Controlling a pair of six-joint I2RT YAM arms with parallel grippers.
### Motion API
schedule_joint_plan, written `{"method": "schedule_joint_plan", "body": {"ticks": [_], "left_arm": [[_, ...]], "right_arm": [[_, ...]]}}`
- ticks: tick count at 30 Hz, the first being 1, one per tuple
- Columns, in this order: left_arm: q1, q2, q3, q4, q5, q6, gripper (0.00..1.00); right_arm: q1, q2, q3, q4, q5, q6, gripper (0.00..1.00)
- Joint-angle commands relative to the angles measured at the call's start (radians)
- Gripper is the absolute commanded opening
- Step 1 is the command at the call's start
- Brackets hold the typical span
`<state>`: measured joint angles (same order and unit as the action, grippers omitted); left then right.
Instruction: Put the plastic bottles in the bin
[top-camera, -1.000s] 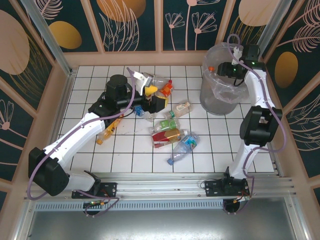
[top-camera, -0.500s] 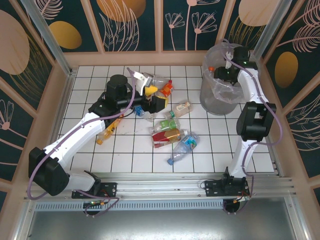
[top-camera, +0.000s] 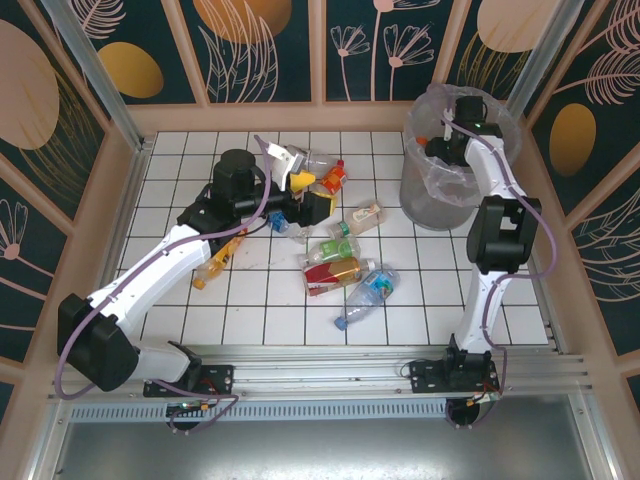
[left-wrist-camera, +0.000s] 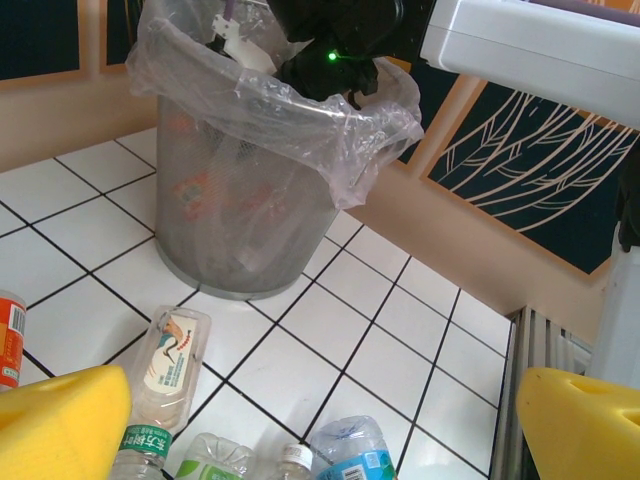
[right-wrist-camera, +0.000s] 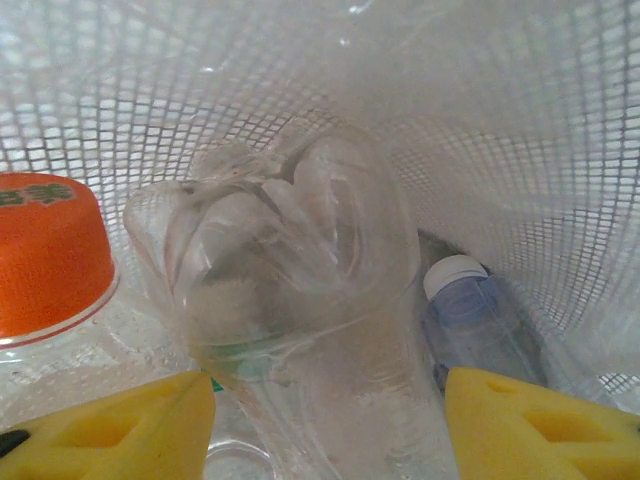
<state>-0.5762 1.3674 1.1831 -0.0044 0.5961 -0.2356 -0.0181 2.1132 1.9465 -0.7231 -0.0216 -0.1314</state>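
Observation:
Inside the bin (top-camera: 432, 190), lined with a clear bag, my right gripper (top-camera: 447, 143) is part open around a clear crushed bottle (right-wrist-camera: 300, 300), held between its yellow fingers (right-wrist-camera: 110, 425). Below it lie an orange-capped bottle (right-wrist-camera: 45, 250) and a white-capped bluish one (right-wrist-camera: 475, 320). My left gripper (top-camera: 313, 193) hangs open over the loose bottles on the tiles, its jaws (left-wrist-camera: 320, 440) wide with nothing between them. Under it lie a beige-labelled bottle (left-wrist-camera: 165, 365), a green-labelled one (left-wrist-camera: 215, 460) and a blue-labelled one (left-wrist-camera: 355, 455). The bin (left-wrist-camera: 250, 190) stands beyond them.
More bottles lie mid-table: an orange one (top-camera: 331, 178), a red-labelled one (top-camera: 335, 272), a blue-labelled one (top-camera: 377, 287) and a clear one (top-camera: 353, 316). Another bottle (top-camera: 215, 260) lies beside the left forearm. Wooden walls (top-camera: 100, 200) ring the tiled floor; a metal rail runs along the near edge.
The right gripper has moved lower into the bin, still holding the bottle. The left arm has stayed still.

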Motion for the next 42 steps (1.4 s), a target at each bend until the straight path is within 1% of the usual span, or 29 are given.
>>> {"method": "schedule_joint_plan", "body": {"ticks": [1,4,7,9,12,15,17,19,23,25,27,31,33,37,42], "left_arm": [[-0.004,0.013,0.0,0.001,0.022,0.017,0.99],[-0.004,0.015,0.0,0.002,0.025,0.016,0.99],[-0.004,0.015,0.001,0.003,0.028,0.015,0.99],[-0.004,0.016,0.0,0.003,0.03,0.015,0.99],[-0.004,0.015,0.001,0.003,0.032,0.015,0.99],[-0.004,0.012,0.001,0.001,0.031,0.015,0.99],[-0.004,0.009,0.001,0.001,0.032,0.015,0.99],[-0.004,0.006,0.001,0.001,0.031,0.016,0.99],[-0.005,0.005,0.001,0.001,0.031,0.015,0.99],[-0.005,0.004,0.001,0.0,0.034,0.015,0.99],[-0.004,0.002,0.002,0.0,0.035,0.016,0.99],[-0.004,-0.003,0.001,0.0,0.032,0.019,0.99],[-0.004,-0.002,0.003,-0.002,0.031,0.021,0.99],[-0.005,0.001,0.003,-0.003,0.033,0.021,0.99],[-0.004,-0.004,0.003,-0.003,0.038,0.019,0.99]], "right_arm": [[0.031,0.028,0.02,-0.018,0.149,0.019,0.62],[0.033,0.003,0.015,0.002,0.245,0.047,0.59],[0.033,-0.034,-0.003,0.026,0.285,0.056,0.54],[0.034,-0.064,-0.019,0.033,0.273,0.056,0.54],[0.031,-0.118,-0.047,0.048,0.202,0.064,0.53],[0.013,-0.171,-0.059,0.059,0.051,0.084,0.53],[-0.001,-0.191,-0.059,0.056,-0.033,0.093,0.53],[-0.008,-0.203,-0.056,0.048,-0.079,0.098,0.53],[-0.021,-0.207,-0.063,0.047,-0.215,0.108,0.53],[-0.021,-0.201,-0.073,0.056,-0.274,0.113,0.44],[-0.022,-0.19,-0.084,0.066,-0.308,0.123,0.34],[-0.022,-0.164,-0.095,0.077,-0.341,0.139,0.15],[-0.022,-0.149,-0.099,0.08,-0.355,0.145,0.09],[-0.02,-0.114,-0.095,0.076,-0.349,0.156,0.06],[-0.01,-0.065,-0.082,0.073,-0.3,0.168,0.08]]}}
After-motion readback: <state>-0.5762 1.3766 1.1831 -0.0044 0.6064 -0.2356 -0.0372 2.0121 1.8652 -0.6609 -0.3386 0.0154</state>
